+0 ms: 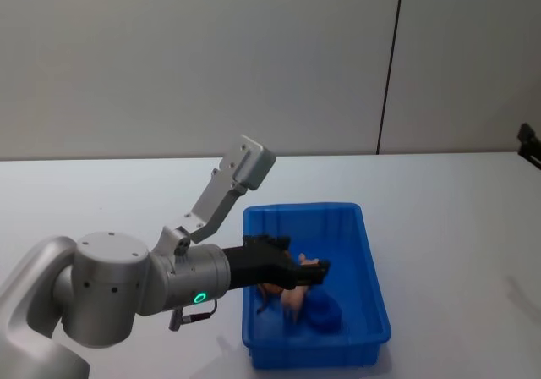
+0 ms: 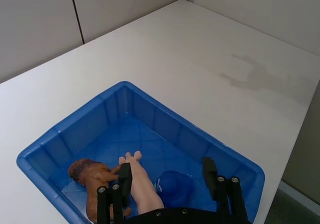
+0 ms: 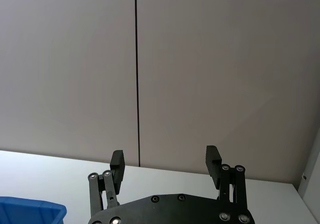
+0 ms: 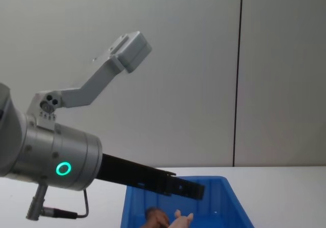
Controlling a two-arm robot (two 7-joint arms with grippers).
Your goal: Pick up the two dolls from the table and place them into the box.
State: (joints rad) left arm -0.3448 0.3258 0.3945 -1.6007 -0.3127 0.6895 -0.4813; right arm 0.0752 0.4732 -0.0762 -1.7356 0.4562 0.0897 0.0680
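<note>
Blue plastic, thick-rimmed, the box (image 1: 370, 265) sits on the white table (image 1: 456, 218) in front of the robot, and both dolls lie inside it. From the left wrist view the brown doll (image 2: 90, 176) lies near one end wall of the box, and the pink doll (image 2: 142, 181) lies just beside it — the two look to be touching. A rounded blue lump (image 2: 175, 188), the same colour as the box, sits on the floor of the box just beside the pink doll; what it is cannot be told.

Over the box hangs the left gripper (image 2: 166, 176), reaching in from the robot's left. Its fingers (image 2: 124, 180) stand wide apart and hold nothing; the pink doll lies below, close to one finger and stretching out past it. In the head view the dark gripper covers part of the dolls, and the pink one shows just under its tips. In the chest view two small nubs of the pink doll show inside the box at the bottom edge of the picture.

Off to the side, the right gripper (image 3: 165, 165) is raised and faces the grey wall (image 3: 210, 69) — its fingers are also spread wide with nothing between them.
</note>
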